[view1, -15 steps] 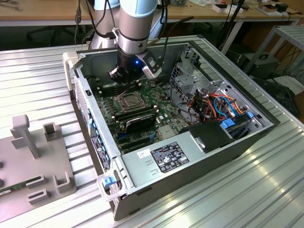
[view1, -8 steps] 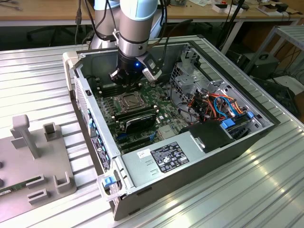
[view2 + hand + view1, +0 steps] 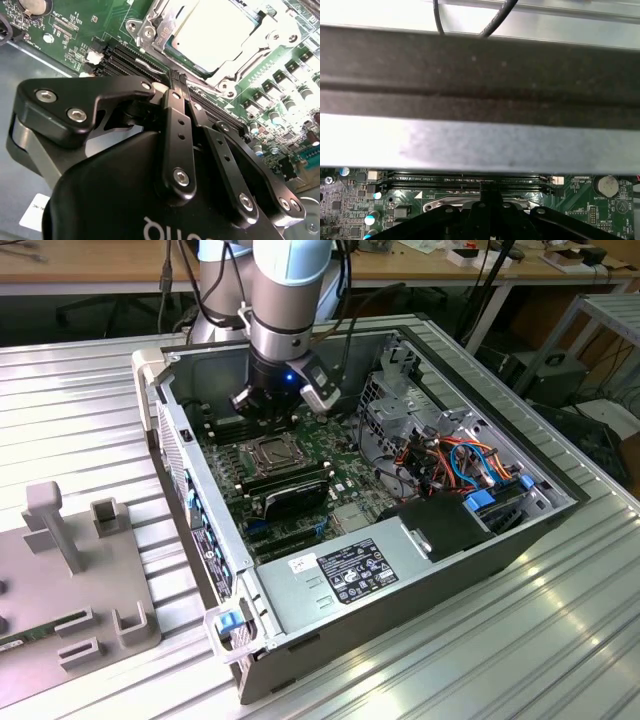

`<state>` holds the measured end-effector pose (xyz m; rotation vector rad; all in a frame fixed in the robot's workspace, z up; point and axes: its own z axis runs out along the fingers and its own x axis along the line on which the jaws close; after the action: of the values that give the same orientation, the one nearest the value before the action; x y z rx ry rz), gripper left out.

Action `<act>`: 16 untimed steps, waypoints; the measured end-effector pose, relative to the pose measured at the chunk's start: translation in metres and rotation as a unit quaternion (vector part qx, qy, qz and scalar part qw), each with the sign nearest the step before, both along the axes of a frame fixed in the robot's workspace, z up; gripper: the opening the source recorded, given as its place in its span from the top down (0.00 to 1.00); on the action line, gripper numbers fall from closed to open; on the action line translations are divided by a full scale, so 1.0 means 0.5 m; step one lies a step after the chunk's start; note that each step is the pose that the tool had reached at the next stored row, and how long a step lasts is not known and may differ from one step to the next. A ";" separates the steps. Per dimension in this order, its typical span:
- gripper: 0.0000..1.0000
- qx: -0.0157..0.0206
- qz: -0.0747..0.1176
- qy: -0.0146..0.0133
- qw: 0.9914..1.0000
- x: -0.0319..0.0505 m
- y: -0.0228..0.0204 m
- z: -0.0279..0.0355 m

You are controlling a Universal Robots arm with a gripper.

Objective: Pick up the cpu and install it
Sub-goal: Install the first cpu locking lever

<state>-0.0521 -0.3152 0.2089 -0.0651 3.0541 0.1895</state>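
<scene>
The cpu point(image 3: 210, 30), a flat square chip with a pale silver top, lies in the metal-framed socket on the green motherboard point(image 3: 65, 30). In the exterior view the cpu point(image 3: 268, 452) sits mid-board inside the open computer case point(image 3: 400, 590). My gripper point(image 3: 177, 77) hovers just beside the socket, over the black memory slots point(image 3: 125, 57). Its two black fingers point(image 3: 175, 125) are pressed together with nothing visible between them. From the exterior view the gripper point(image 3: 272, 418) hangs just behind the socket. The first wrist view has the gripper point(image 3: 487, 192) near the slots.
Black memory sticks point(image 3: 290, 482) lie just in front of the socket. The grey power supply point(image 3: 350, 575) fills the case front, with a cable bundle point(image 3: 450, 460) and drive cage on the exterior view's right. The case wall point(image 3: 480, 140) stands close behind the gripper. A grey fixture point(image 3: 70, 570) stands outside.
</scene>
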 end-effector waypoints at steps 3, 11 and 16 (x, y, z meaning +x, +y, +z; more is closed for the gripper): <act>0.89 -0.001 0.000 0.000 1.000 0.004 0.0000 -0.002; 0.89 -0.005 0.000 0.000 1.000 0.007 0.0001 -0.005; 0.89 -0.010 0.000 0.000 1.000 0.007 0.0000 -0.007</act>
<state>-0.0486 -0.3152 0.2056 -0.0663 3.0561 0.1589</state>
